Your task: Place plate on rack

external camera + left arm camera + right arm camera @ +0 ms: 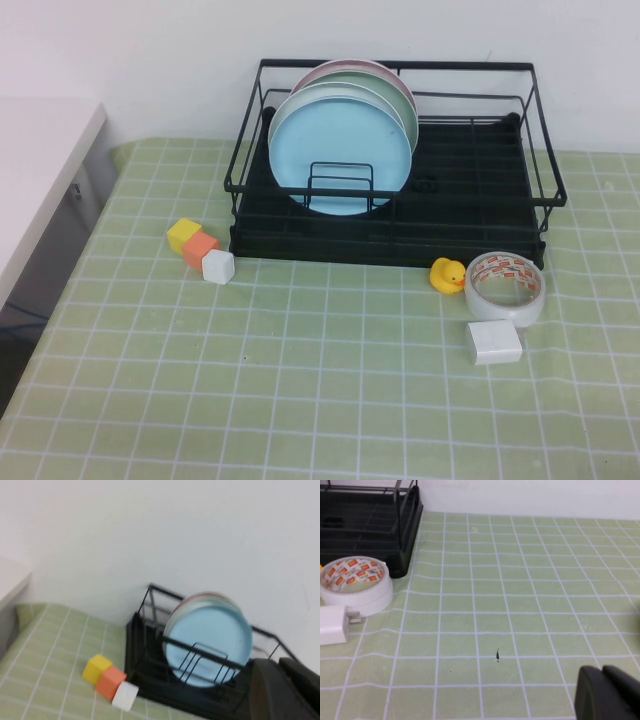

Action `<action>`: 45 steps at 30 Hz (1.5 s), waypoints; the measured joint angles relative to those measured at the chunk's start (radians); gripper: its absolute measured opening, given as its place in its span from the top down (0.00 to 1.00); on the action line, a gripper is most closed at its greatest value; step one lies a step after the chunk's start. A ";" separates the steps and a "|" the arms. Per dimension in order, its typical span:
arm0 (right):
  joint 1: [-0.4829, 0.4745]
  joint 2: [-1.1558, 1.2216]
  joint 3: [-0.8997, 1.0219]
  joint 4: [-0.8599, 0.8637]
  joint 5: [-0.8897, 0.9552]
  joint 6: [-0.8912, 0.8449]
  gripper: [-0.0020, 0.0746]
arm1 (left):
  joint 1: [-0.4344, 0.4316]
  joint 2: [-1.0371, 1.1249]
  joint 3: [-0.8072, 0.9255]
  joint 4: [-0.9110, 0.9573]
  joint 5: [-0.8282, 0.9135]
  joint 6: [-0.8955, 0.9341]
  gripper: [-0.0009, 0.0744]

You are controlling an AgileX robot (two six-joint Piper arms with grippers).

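Note:
The light blue plate [340, 150] stands upright in the left part of the black wire rack [480, 200], in front of a pale green plate [400, 100] and a pink one. It also shows in the left wrist view [207, 640], behind the rack's [145, 655] divider wires. Neither arm shows in the high view. My left gripper [277, 662] is shut and empty, held in the air in front of the rack. My right gripper [601, 669] is shut and empty, held well above the green mat to the right of the rack [370, 525].
Yellow [183, 233], orange [201, 249] and white [218, 266] cubes lie left of the rack's front. A rubber duck [448, 274], a tape roll [505, 288] and a white plug [494, 342] lie at its front right. A white table [40, 170] borders the left.

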 joint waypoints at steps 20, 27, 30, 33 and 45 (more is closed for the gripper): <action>0.000 0.000 0.000 0.000 0.002 0.000 0.97 | 0.233 -0.114 0.101 1.216 0.439 -0.891 0.99; 0.000 0.000 0.000 0.000 0.002 0.000 0.97 | 0.235 -0.114 0.101 1.295 0.443 -0.996 0.99; 0.000 0.000 0.000 0.000 0.002 0.000 0.98 | 0.235 -0.114 0.101 1.319 0.443 -0.983 0.99; 0.000 0.000 0.000 0.000 0.002 0.000 0.98 | 0.235 -0.114 0.101 1.321 0.443 -0.976 0.99; 0.000 0.000 0.000 0.000 0.002 0.000 0.98 | 0.235 -0.114 0.101 1.321 0.443 -0.975 0.99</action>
